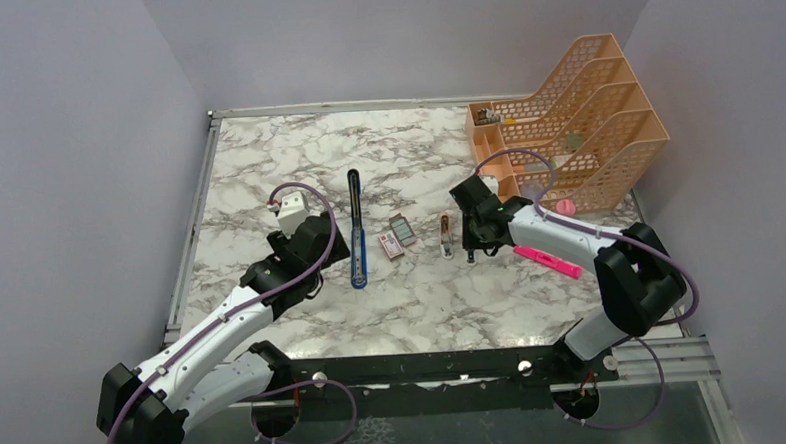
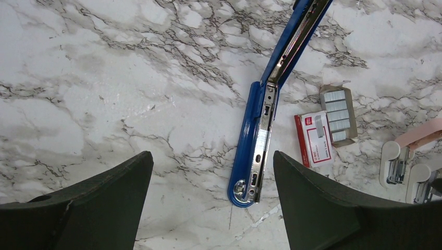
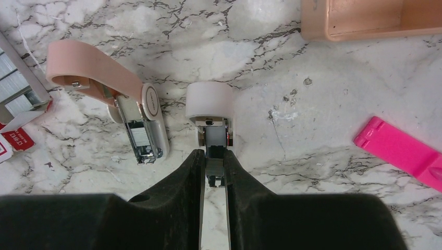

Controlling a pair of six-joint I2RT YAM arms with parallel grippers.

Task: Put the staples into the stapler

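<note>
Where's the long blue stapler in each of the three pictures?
Top external: blue stapler, opened flat, left of centre.
Left wrist: stapler right of centre, running off the top edge.
Right wrist: not in it.
Shared landmark: the staples box, at the right wrist view's left edge.

Bare worktop (image 2: 104, 78) lay open left of the stapler (image 2: 250, 148) and, up to its near end, between the spread fingers of the left gripper (image 2: 211, 159). On its right the staples (image 2: 338, 115) sat just beside it, leaving only a narrow lane. Beyond them stood a pink stapler (image 3: 104, 78), the right gripper (image 3: 213, 162) clamped on a small white stapler (image 3: 209, 101), a highlighter (image 3: 401, 153) and, farther back, the file rack (image 1: 584, 114).
</note>
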